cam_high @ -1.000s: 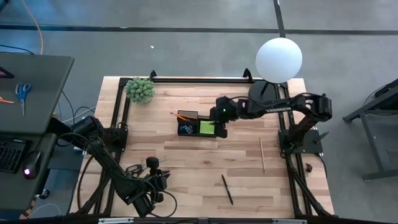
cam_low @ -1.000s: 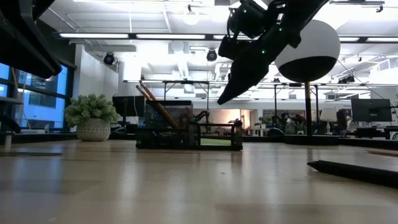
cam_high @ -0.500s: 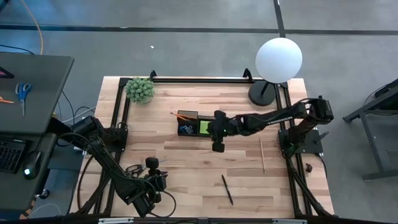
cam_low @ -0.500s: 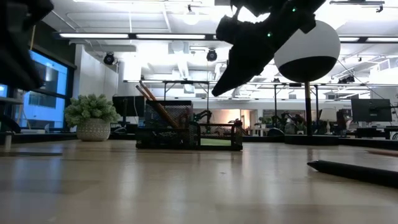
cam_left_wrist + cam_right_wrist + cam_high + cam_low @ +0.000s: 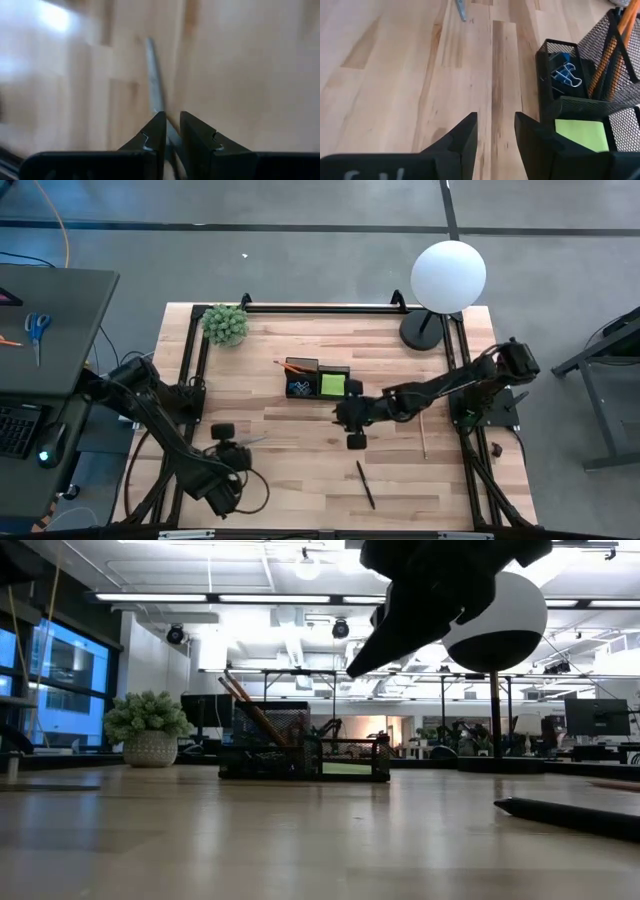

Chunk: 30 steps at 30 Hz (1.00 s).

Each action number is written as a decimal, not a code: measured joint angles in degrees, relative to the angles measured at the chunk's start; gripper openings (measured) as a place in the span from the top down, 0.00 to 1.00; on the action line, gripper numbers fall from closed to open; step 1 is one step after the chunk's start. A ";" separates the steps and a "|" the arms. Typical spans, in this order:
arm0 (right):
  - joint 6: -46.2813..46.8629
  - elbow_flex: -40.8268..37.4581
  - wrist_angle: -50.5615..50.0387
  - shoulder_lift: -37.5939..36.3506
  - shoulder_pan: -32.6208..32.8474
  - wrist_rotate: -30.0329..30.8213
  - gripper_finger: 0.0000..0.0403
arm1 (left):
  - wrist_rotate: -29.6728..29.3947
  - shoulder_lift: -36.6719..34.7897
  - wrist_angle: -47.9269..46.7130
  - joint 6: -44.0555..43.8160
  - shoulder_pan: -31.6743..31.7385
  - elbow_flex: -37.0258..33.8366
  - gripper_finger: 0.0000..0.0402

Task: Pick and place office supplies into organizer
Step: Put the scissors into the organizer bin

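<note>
No writing reads anywhere I can see. My left gripper (image 5: 169, 131) is empty above the scissors (image 5: 156, 95), which lie on bare wood near the table's (image 5: 300, 450) front left. My right gripper (image 5: 495, 131) hangs with fingers apart and nothing between them, just in front of the organizer (image 5: 318, 379), which holds the green pad (image 5: 581, 133), clips (image 5: 566, 75) and pencils (image 5: 610, 47). A dark pen (image 5: 366, 484) and a wooden pencil (image 5: 421, 429) lie apart on open boards.
</note>
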 joint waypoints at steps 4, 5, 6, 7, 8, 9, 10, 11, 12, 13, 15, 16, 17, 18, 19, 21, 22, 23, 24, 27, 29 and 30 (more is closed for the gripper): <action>-0.10 0.00 0.47 0.00 1.04 0.85 0.70 | 7.82 -2.63 -0.46 1.52 -0.07 0.00 0.88; -0.36 0.00 0.62 0.00 1.17 1.17 0.70 | 9.06 -3.51 -1.49 1.63 -0.07 -0.21 0.88; -0.70 0.00 0.82 0.00 1.28 1.33 0.70 | 10.16 -4.56 -1.96 1.90 -0.02 -0.92 0.88; -1.21 0.00 1.02 0.00 1.35 1.43 0.70 | 11.37 -5.83 -1.98 1.92 0.09 -2.16 0.88; -1.43 0.00 1.23 0.00 1.35 1.50 0.70 | 12.97 -7.17 -1.78 1.93 0.13 -3.78 0.88; -1.73 0.00 1.43 0.00 1.35 1.50 0.70 | 14.67 -8.69 -1.15 1.87 0.28 -5.56 0.88; -1.91 0.00 1.57 0.00 1.35 1.52 0.70 | 16.44 -10.45 0.00 1.58 0.73 -7.53 0.88; -2.35 0.00 1.64 0.00 1.35 1.52 0.70 | 18.62 -12.20 1.64 0.96 1.00 -9.57 0.88; -2.72 0.00 1.70 0.00 1.33 1.52 0.70 | 20.55 -14.02 3.64 0.07 0.98 -11.76 0.88; -2.90 0.00 1.82 0.00 1.33 1.52 0.70 | 21.75 -15.77 5.41 -1.02 0.89 -13.89 0.88; -3.08 0.00 1.86 0.00 1.33 1.51 0.70 | 22.88 -18.81 9.66 -2.63 0.85 -17.33 0.88; -3.47 0.00 1.87 0.00 1.33 1.50 0.70 | 22.94 -20.02 11.51 -3.27 0.85 -18.70 0.88; -4.00 0.00 1.93 0.00 1.33 1.50 0.70 | 22.80 -21.18 12.76 -3.89 0.85 -19.85 0.88; -4.29 0.00 2.08 0.00 1.31 1.52 0.70 | 22.70 -22.17 13.92 -4.13 0.85 -20.81 0.88; -4.42 0.00 2.26 0.00 1.31 1.52 0.70 | 22.53 -22.88 15.20 -4.15 0.85 -21.48 0.88; -4.38 0.00 2.69 0.00 1.29 1.50 0.70 | 22.46 -23.67 16.46 -4.18 0.85 -22.33 0.88; -4.23 0.00 2.96 0.00 1.29 1.50 0.70 | 22.38 -23.76 16.51 -4.43 0.85 -22.58 0.88; -4.12 0.00 3.20 0.00 1.29 1.47 0.70 | 22.37 -23.74 16.89 -4.76 0.85 -22.84 0.88; -4.08 0.00 3.41 0.00 1.29 1.49 0.70 | 22.47 -23.71 17.73 -5.39 0.85 -23.16 0.88; -3.96 0.00 3.59 0.00 1.56 1.50 0.70 | 23.08 -23.29 22.16 -6.36 0.85 -24.73 0.88; -3.96 0.00 3.61 0.00 1.68 1.45 0.70 | 23.54 -23.13 24.68 -6.86 0.85 -25.95 0.88; -3.94 0.00 3.63 0.00 1.72 1.35 0.70 | 23.81 -23.02 25.68 -7.09 0.85 -26.40 0.88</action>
